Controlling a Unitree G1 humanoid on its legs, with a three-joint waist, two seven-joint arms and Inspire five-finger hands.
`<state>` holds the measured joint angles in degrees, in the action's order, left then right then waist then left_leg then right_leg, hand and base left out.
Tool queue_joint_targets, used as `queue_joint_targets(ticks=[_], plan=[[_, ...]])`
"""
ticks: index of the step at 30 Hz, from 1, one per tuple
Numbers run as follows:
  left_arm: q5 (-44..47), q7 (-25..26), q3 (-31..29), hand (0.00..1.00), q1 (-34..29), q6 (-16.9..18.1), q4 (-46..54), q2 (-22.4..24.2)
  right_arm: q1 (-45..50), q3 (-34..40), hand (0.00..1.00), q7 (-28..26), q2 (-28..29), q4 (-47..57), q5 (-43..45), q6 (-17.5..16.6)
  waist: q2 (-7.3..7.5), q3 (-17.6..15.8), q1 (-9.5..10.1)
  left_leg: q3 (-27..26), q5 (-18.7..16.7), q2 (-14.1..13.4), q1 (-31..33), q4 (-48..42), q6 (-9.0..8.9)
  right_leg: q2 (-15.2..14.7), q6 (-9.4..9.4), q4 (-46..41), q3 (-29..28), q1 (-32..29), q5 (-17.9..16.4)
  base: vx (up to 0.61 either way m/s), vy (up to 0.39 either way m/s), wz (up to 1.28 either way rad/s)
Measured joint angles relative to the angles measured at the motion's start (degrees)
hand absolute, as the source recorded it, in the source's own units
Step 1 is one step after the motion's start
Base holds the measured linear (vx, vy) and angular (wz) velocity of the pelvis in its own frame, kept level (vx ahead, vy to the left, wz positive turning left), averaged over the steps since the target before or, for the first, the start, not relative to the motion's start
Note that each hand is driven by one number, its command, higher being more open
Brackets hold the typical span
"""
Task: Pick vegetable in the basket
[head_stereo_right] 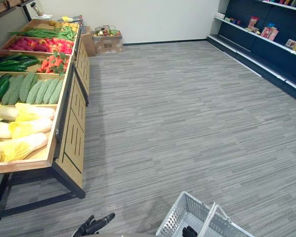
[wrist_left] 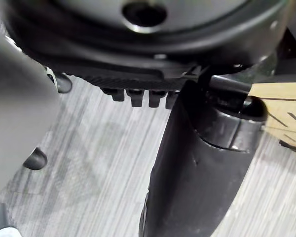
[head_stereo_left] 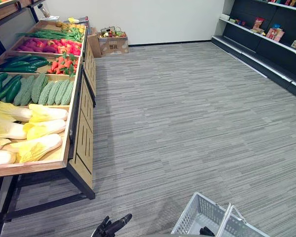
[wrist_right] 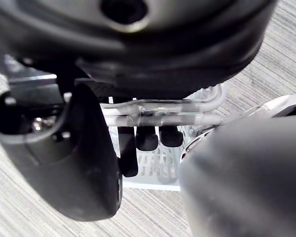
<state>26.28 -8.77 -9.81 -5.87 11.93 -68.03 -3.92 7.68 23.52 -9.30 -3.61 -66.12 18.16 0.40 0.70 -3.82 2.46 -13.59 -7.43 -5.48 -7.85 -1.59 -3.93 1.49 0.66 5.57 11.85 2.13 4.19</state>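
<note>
The right hand (wrist_right: 147, 139) was curled round the two wire handles (wrist_right: 177, 118) of the one white basket (head_stereo_left: 197, 212), which hung low at the robot's right above the floor (head_stereo_left: 187, 123). What showed of the basket's inside held no vegetable. The left hand (head_stereo_left: 111, 228) was low in front with loose, spread fingers, holding nothing.

The vegetables lay well apart from both hands, on the wooden counter (head_stereo_left: 84, 143) at the robot's left. So I judged the task to be at its approach step, with nothing picked yet. The next move would call for closing in on the counter, reaching with the free left hand, and bringing the basket under it.

Nearest were the cabbages (head_stereo_left: 39, 129), six by my count. Beyond them were about six ridged gourds (head_stereo_left: 38, 88), then cucumbers (head_stereo_left: 10, 89) too bunched to count
</note>
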Motion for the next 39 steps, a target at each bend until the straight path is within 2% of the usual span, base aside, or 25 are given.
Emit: queue_joint_targets(ticks=[8, 12, 14, 15, 17, 19, 21, 22, 23, 26, 27, 29, 30, 31, 32, 33, 34, 36, 38, 39], plan=[[0.7, 0.0, 0.6, 1.00, 0.8, 0.1, -0.6, -0.4, -1.4, -2.9, 0.00, -0.1, -1.3, -1.3, -0.1, 0.1, -0.06, -1.6, -0.11, -0.9, -0.2, -0.1, -1.0, 0.2, -0.08, 0.5, -0.35, -0.1, -1.1, 0.6, 0.2, 0.00, -0.015, -0.07], [0.7, 0.0, 1.8, 1.00, 1.2, 0.0, -0.3, -1.1, -2.1, -4.5, 0.00, -0.1, -1.6, -1.8, 0.0, 0.2, 0.37, -2.4, -0.11, -0.4, -1.3, 0.1, -1.5, -1.2, 0.47, 0.2, -0.29, -0.6, -0.4, 1.8, 0.2, 0.00, 0.012, 0.04], [0.6, 0.0, 2.9, 1.00, 1.3, -0.3, 0.6, -1.1, -2.8, -4.5, 0.00, -0.1, -1.8, -1.7, 0.1, 0.0, -0.38, -3.6, -0.18, 0.4, -2.7, -0.2, -1.1, -3.3, 1.67, -0.9, 2.19, -8.4, 1.1, -0.5, -2.7, -0.07, 0.068, 0.14], [0.5, 0.0, 2.9, 1.00, 1.3, -0.3, 0.9, -1.0, -3.2, -4.5, 0.00, -0.1, -2.0, -1.6, 0.3, 0.0, -0.38, -4.0, -0.23, 0.5, -3.0, -0.3, -1.1, -3.6, 2.17, -1.6, 2.59, -12.5, 1.8, -2.2, -4.0, -0.10, 0.113, 0.16], [0.0, 0.0, 3.0, 1.00, 1.2, -0.9, 1.6, -1.2, -3.6, -4.3, 0.00, -0.1, -2.3, -0.9, 2.3, -0.7, 0.16, -5.0, -0.92, 2.3, -3.4, 1.5, -1.6, -3.9, 3.82, -6.4, 3.41, -29.7, 3.5, -9.0, -7.4, -0.07, 0.154, 0.34], [-0.1, 0.0, 2.9, 1.00, 1.1, -1.3, 1.6, -1.8, -3.1, -3.7, 0.00, -0.1, -2.0, 0.1, 2.3, -1.5, 0.67, -5.6, -2.02, 4.6, -3.3, 3.3, -2.8, -3.7, 5.06, -9.7, 3.44, -39.1, 2.9, -11.8, -7.4, -0.02, 0.152, 0.55], [-0.5, 0.2, 2.4, 1.00, 0.5, -1.4, 1.6, -2.4, -2.7, -1.9, 0.00, -0.1, -1.6, 0.3, 2.3, -1.9, 1.09, -5.6, -2.83, 6.8, -3.6, 3.8, -4.3, -3.5, 5.97, -10.5, 3.71, -43.1, 0.7, -12.6, -8.4, 0.02, 0.078, 0.67], [-1.0, 0.2, 1.9, 1.00, 0.6, -1.4, 1.6, -2.5, -2.3, -1.5, 0.00, -0.2, -0.8, 0.5, 2.3, -1.8, 1.02, -5.6, -2.81, 8.2, -4.0, 3.4, -4.4, -3.8, 6.12, -9.7, 3.43, -41.3, -0.8, -12.6, -10.3, 0.04, 0.031, 0.66], [-1.2, 0.2, 1.6, 1.00, 0.6, -1.4, 1.6, -2.4, -2.1, -1.0, 0.00, -0.2, -0.3, 0.7, 2.3, -1.9, 0.92, -5.6, -2.83, 8.8, -4.1, 3.1, -4.3, -3.9, 6.11, -9.2, 3.26, -39.6, -1.3, -12.8, -10.7, 0.09, -0.012, 0.61], [-2.1, -0.1, -2.1, 1.00, -0.3, -2.3, 1.8, -1.4, -1.3, 1.1, 0.00, -0.6, 0.8, 1.9, 2.4, -1.5, -0.76, -5.8, -2.78, 10.3, -6.4, -0.5, -3.9, -6.6, 4.30, -6.6, 3.09, -27.6, -1.4, -13.3, -10.2, 0.20, -0.080, 0.29], [-2.2, -0.1, -3.0, 1.00, -1.1, -2.6, 1.8, -0.9, -0.7, 1.1, 0.00, -0.9, 0.9, 2.5, 2.4, -1.4, -1.41, -5.8, -2.78, 10.0, -8.3, -2.3, -4.1, -8.2, 3.16, -5.6, 3.58, -22.4, -1.5, -13.3, -9.0, 0.29, -0.143, -0.04], [-2.1, -0.2, -3.2, 1.00, -2.0, -2.7, 2.7, -0.8, 0.1, 0.9, 0.00, -1.2, 1.3, 3.1, 2.2, -1.3, -1.30, -5.8, -2.64, 9.5, -10.6, -4.1, -5.0, -9.3, 1.23, -4.9, 4.53, -16.3, -1.4, -13.1, -6.1, 0.34, -0.204, -0.05], [-2.1, -0.5, -4.2, 1.00, -2.2, -2.7, 2.8, -0.8, 1.1, 0.0, 0.00, -1.2, 1.5, 3.4, 2.2, -1.3, -0.53, -5.4, -2.63, 9.1, -12.1, -4.5, -6.3, -9.5, -0.07, -5.0, 4.84, -14.8, -1.1, -12.6, -5.1, 0.34, -0.229, 0.01], [-2.2, -0.4, -4.8, 1.00, -2.1, -2.7, 2.8, -0.7, 1.5, 0.1, 0.00, -1.2, 1.8, 3.5, 2.3, -1.3, -0.31, -5.3, -2.65, 8.9, -12.8, -4.9, -7.3, -9.5, -0.74, -5.1, 4.38, -15.2, -0.9, -12.3, -1.9, 0.56, -0.364, 0.08], [-2.2, -0.3, -4.9, 1.00, -1.8, -2.4, 2.8, 0.7, 1.6, 0.2, 0.00, -1.2, 1.0, 3.5, 2.3, -1.1, -1.40, -5.3, -2.80, 7.8, -13.0, -7.1, -9.5, -10.1, -1.64, -3.8, 1.43, -21.0, 0.4, -12.7, -1.8, 0.49, -0.303, 0.10], [-2.2, -0.4, -4.8, 1.00, -1.9, -2.3, 2.8, 1.1, 1.8, 0.2, 0.00, -1.2, 0.8, 3.5, 2.3, -1.1, -1.84, -4.9, -2.79, 7.3, -12.6, -7.9, -9.6, -10.9, -2.29, -3.4, 0.87, -23.5, 0.7, -13.4, -4.0, 0.71, -0.426, 0.06], [-2.2, -0.4, -4.8, 1.00, -1.6, -2.2, 3.4, 1.4, 1.8, 0.2, 0.00, -1.2, 0.7, 3.5, 2.2, -0.8, -1.62, -4.2, -2.89, 6.6, -10.7, -8.9, -9.5, -13.3, -3.24, -3.2, -0.68, -29.0, 1.1, -14.7, -8.6, 0.51, -0.309, -0.03], [-1.6, -0.4, -5.0, 1.00, -1.9, -2.2, 3.4, 1.4, 1.9, 0.4, 0.00, -1.2, 0.7, 3.1, 2.1, -0.6, -1.25, -2.7, -2.86, 6.7, -7.0, -9.8, -8.4, -16.7, -3.13, -2.6, -1.80, -30.9, 1.2, -14.4, -12.3, 0.51, -0.343, -0.03], [-0.8, -0.5, -5.0, 1.00, -1.7, -2.2, 3.5, 1.4, 2.0, 1.7, 0.00, -1.2, 0.6, 2.4, 2.1, -0.5, -1.67, -2.1, -2.85, 7.6, -3.8, -11.5, -4.8, -24.2, -2.82, -1.3, -2.74, -29.0, 2.1, -12.3, -13.5, 0.49, -0.321, 0.15], [0.3, -0.6, -5.1, 1.00, -1.3, -2.2, 3.7, 1.0, 1.9, 2.4, 0.00, -0.9, 0.6, 2.1, 2.1, -0.4, -1.98, -2.2, -2.82, 8.8, -0.2, -13.3, 0.2, -34.1, -2.45, -0.2, -3.28, -26.0, 2.6, -9.4, -13.8, 0.47, -0.288, 0.27]])
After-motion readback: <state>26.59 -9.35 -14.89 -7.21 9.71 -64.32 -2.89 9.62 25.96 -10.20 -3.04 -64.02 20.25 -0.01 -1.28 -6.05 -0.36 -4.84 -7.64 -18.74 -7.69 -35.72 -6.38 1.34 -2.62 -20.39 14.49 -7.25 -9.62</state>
